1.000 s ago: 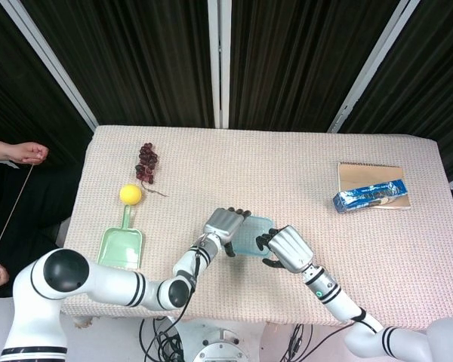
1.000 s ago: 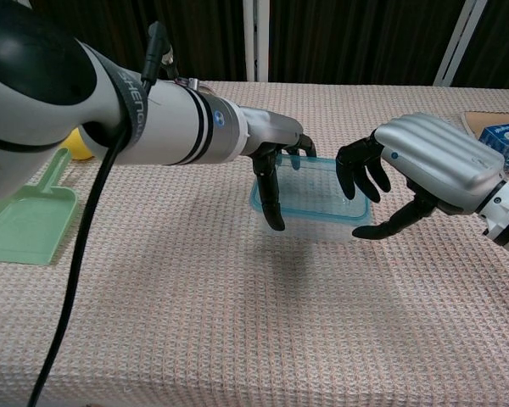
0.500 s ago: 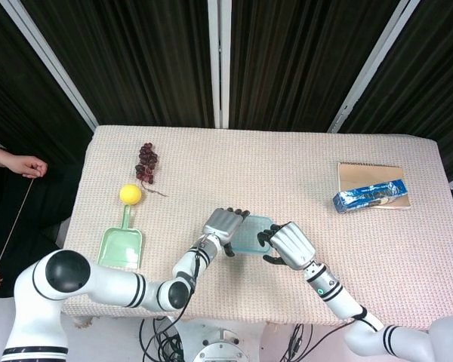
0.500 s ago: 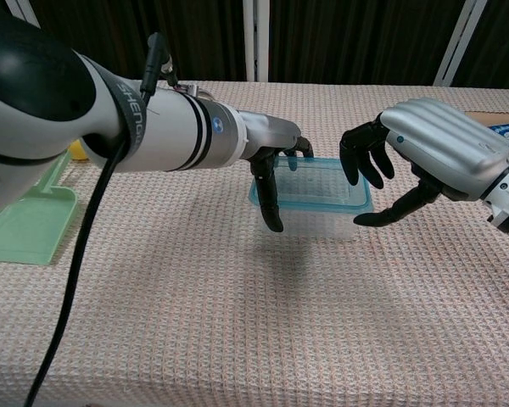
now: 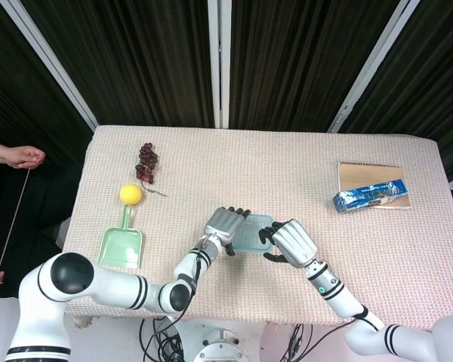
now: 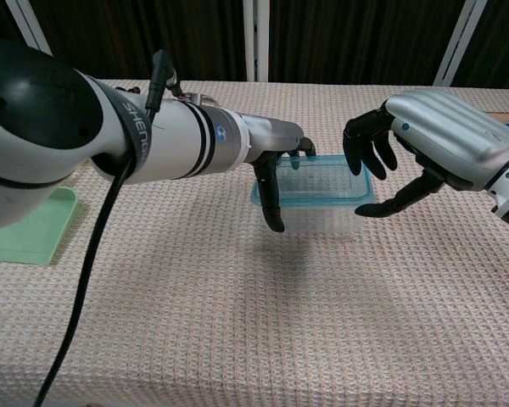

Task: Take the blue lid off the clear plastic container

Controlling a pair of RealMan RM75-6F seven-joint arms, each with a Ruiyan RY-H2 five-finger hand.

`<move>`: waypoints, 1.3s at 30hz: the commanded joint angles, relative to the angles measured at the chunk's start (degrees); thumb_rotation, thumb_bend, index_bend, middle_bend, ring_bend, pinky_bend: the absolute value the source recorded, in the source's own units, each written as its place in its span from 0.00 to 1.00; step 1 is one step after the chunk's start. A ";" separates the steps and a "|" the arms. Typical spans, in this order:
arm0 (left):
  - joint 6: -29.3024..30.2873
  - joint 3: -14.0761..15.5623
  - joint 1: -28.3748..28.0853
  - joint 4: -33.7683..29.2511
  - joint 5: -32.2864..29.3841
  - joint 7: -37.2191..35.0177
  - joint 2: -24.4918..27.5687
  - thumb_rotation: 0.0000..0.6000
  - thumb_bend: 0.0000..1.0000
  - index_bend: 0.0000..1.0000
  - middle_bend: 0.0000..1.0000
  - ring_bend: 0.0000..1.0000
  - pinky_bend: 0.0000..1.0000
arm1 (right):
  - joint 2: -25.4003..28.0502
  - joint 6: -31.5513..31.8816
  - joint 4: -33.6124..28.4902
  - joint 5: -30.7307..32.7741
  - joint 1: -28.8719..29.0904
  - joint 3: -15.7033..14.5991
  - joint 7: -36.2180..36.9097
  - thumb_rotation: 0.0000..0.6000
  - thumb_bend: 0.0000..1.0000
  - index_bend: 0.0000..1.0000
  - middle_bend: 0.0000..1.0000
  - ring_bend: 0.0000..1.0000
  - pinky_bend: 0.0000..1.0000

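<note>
We see both arms meeting near the middle of the bench (image 5: 302, 173), where the clear plastic container (image 6: 318, 214) sits with its blue lid (image 6: 316, 181) on top. Our left hand (image 6: 276, 161) grips the container's left end, one dark finger running down its near corner and others curled over the lid's far rim. Our right hand (image 6: 424, 144) is at the right end, fingers spread and bent over the lid's right edge, thumb reaching out below; we cannot tell whether a fingertip touches the lid. To the left lies a green dustpan (image 5: 121, 245), with a yellow ball (image 5: 130, 194) at its handle tip. Farther back rests a bunch of dark grapes (image 5: 146, 163). Across on the right, a blue packet (image 5: 368, 195) lies on a brown notebook (image 5: 371, 178).
</note>
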 commanded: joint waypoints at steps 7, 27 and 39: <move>0.96 -0.01 0.55 0.60 1.37 0.90 -0.93 1.00 0.03 0.14 0.25 0.16 0.26 | 0.57 0.25 -0.85 0.42 -0.02 0.15 0.38 1.00 0.09 0.61 0.69 0.67 0.92; 2.97 -0.90 2.01 1.12 3.99 3.69 -2.59 1.00 0.03 0.14 0.25 0.16 0.26 | 1.81 0.22 -2.21 1.48 -0.36 0.38 -0.01 1.00 0.16 0.60 0.69 0.67 0.92; 1.28 -2.35 2.73 -1.61 3.46 2.89 -0.86 1.00 0.03 0.11 0.22 0.16 0.25 | -0.95 0.73 0.63 0.21 0.48 0.35 -1.37 1.00 0.41 0.58 0.67 0.67 0.93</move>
